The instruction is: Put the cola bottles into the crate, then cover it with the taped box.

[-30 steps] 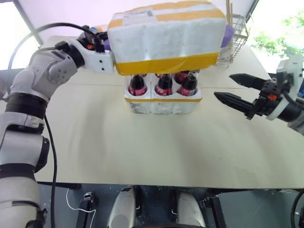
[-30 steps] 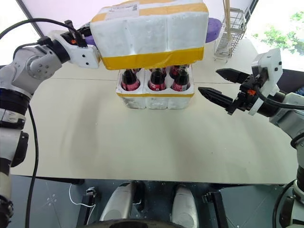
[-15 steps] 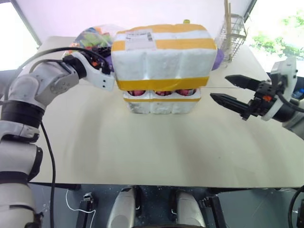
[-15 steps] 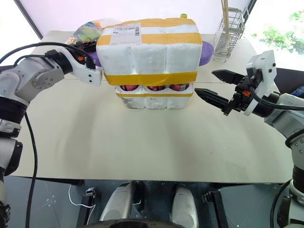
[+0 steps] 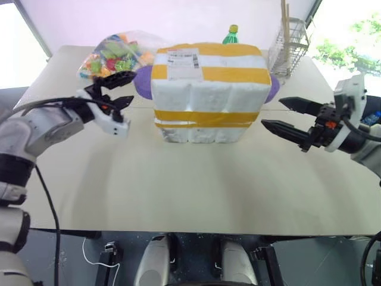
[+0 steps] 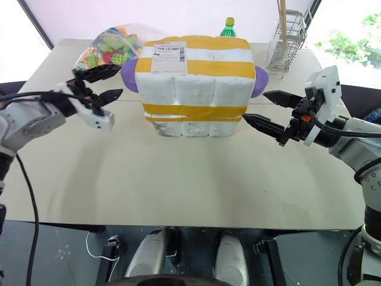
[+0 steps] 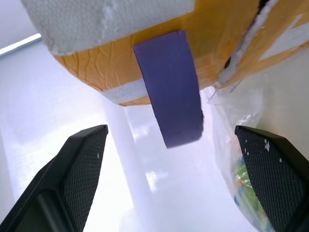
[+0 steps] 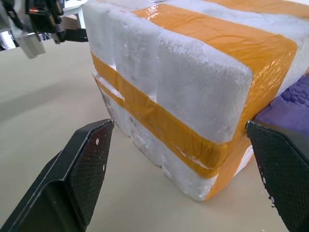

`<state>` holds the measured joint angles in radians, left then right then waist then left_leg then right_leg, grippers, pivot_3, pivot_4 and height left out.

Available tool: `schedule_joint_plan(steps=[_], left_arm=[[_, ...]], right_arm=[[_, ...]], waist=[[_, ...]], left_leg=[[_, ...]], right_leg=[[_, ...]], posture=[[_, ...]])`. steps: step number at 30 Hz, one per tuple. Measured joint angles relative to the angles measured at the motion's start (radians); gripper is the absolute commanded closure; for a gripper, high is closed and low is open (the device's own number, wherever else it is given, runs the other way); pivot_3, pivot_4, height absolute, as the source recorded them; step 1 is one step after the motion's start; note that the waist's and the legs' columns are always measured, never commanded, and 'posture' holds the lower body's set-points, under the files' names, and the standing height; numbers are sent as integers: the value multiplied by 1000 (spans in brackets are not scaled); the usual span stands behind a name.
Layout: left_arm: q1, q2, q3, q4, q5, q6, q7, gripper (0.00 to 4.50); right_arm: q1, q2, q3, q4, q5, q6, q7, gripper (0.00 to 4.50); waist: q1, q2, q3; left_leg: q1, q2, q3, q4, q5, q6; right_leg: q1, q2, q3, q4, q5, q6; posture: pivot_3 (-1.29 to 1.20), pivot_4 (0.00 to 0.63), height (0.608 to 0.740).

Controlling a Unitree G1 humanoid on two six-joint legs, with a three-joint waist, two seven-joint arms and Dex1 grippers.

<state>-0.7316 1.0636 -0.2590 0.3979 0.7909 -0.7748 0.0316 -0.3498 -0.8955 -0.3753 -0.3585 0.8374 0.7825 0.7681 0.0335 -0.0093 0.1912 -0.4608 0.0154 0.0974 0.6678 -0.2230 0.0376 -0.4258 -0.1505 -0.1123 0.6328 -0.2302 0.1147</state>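
Three yellow tape bands are wrapping the box (image 6: pixel 194 77), a big block of grainy white foam with rounded, lobed sides, and it is sitting squarely on the crate (image 6: pixel 193 124), covering it. The crate is showing just as a low strip of the same pebbly foam under its own yellow band, resting on the smooth beige table (image 6: pixel 178 185). A white printed label is lying flat on the box's top, and purple discs are sticking out at both ends, one looking like a thin flat flap in my left wrist view (image 7: pixel 170 87).

I am holding my left gripper (image 5: pixel 117 90) spread wide and empty, just beside the box's left end without touching it; its black fingers (image 7: pixel 79 164) are showing a fine cross-hatched texture. I am holding my right gripper (image 6: pixel 269 109) gaping open and empty too, pointing level at the box's right end, near it but apart.

Behind the box, a crinkly clear bag (image 5: pixel 113 52) of bright, many-coloured pieces is lying on the table, a green bottle (image 6: pixel 228 27) with a yellow cap is standing upright, and a wire rack (image 6: pixel 287 40) is standing at the far right corner.
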Motion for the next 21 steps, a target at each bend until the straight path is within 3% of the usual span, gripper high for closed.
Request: schedule_joint_plan(steps=[3, 4, 6, 11, 15, 21], left_arm=[[186, -8, 80, -37, -408, 95, -251, 102], [232, -34, 111, -65, -567, 204, -358, 102], [318, -65, 190, -181, -974, 597, -613, 102], [348, 5, 376, -376, -1513, 1182, -926, 102], [363, 124, 499, -457, -1727, 1435, -1120, 102], [251, 135, 527, -403, -1747, 1534, -1191, 102]], right_arm=[[28, 0, -1, 9, -15, -10, 8, 0], [37, 0, -1, 15, -24, -15, 10, 0], [52, 0, -1, 29, -40, -31, 21, 0], [59, -1, 8, 99, -97, -78, 46, 0], [48, -1, 21, 128, -125, -108, 66, 0], [-30, 1, 20, 135, -104, -103, 83, 0]], waist=[[-4, 1, 0], [-2, 1, 0], [-5, 0, 0], [-9, 0, 0], [-24, 2, -1], [-21, 3, -2]], left_leg=[[0, 1, -1, 0, 0, 0], [1, 1, -3, 1, 0, 0], [0, 1, -6, 2, 0, 0], [0, 0, -7, 3, 0, 0], [2, -1, -6, 0, 3, -5], [2, -1, -6, 0, 3, -6]], right_leg=[[0, 0, 1, 0, 0, 0], [1, -1, 1, 1, 0, 0], [1, 0, 1, 1, 0, 0], [2, 1, 0, 1, 0, 0], [2, 1, 1, 1, 0, 0], [3, 2, 0, 1, 0, -1]], posture=[[0, 150, 736], [0, 150, 736], [0, 150, 736], [0, 150, 736], [0, 150, 736], [0, 150, 736]])
